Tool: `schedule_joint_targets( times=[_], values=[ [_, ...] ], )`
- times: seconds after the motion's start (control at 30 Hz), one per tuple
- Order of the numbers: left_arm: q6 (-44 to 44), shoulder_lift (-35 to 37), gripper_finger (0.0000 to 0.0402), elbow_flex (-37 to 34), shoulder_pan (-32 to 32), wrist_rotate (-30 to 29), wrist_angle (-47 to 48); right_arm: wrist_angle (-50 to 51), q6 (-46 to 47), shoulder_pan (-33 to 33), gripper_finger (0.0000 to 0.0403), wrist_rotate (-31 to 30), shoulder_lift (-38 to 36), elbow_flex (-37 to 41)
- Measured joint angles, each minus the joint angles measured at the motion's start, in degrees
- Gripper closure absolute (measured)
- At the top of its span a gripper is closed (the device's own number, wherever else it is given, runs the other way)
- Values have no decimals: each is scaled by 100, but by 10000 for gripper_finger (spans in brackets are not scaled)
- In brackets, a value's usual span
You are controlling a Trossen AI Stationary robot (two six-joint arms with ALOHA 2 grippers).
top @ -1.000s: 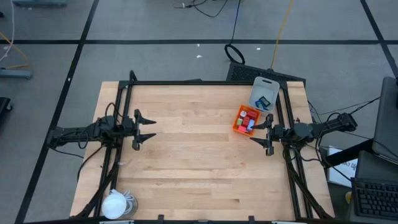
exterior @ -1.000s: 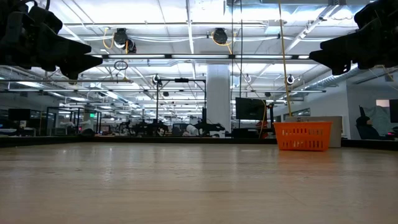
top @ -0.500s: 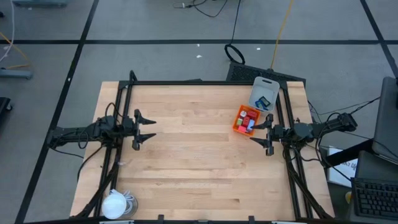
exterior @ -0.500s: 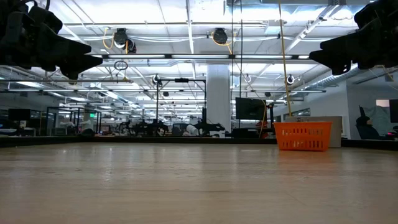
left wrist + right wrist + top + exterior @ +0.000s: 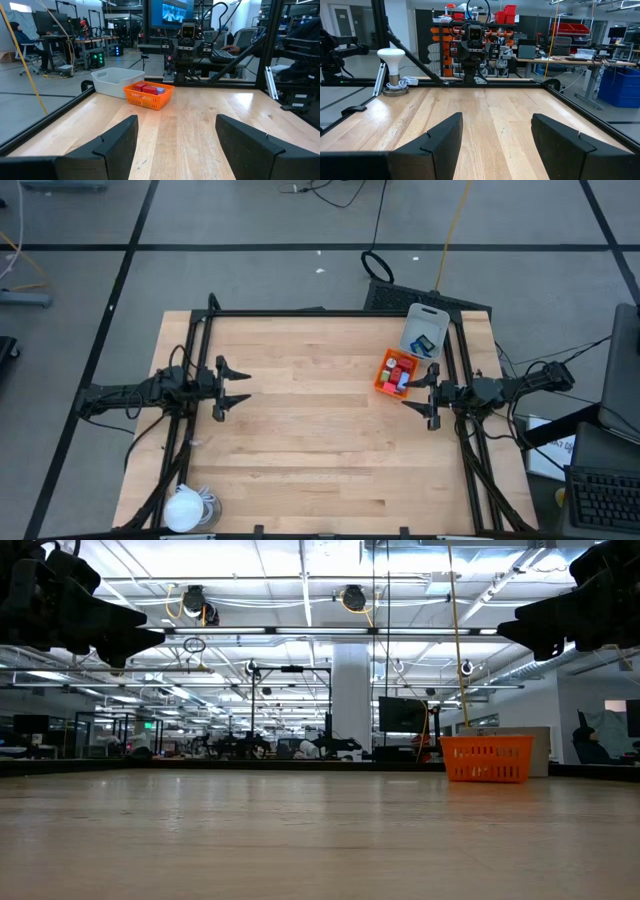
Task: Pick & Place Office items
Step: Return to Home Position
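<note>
Left gripper (image 5: 245,386) and right gripper (image 5: 408,393) spread, empty; we'd retract level, clearing orange basket (image 5: 380,374) just off right fingertips.

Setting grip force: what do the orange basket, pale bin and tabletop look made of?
Orange basket: likely moulded plastic, its walls an open lattice.
Pale bin: probably smooth matte plastic, with a rounded rim.
Tabletop: wood, plank seams and grain visible.
</note>
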State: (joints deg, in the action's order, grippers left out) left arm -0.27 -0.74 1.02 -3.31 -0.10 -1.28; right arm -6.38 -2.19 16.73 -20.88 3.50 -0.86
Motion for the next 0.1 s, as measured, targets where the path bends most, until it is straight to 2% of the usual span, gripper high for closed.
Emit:
schedule_joint_targets(
  times=[0.1],
  values=[
    [0,1,131,0,1,0,1,1,-1,2,177,0,1,0]
  ],
)
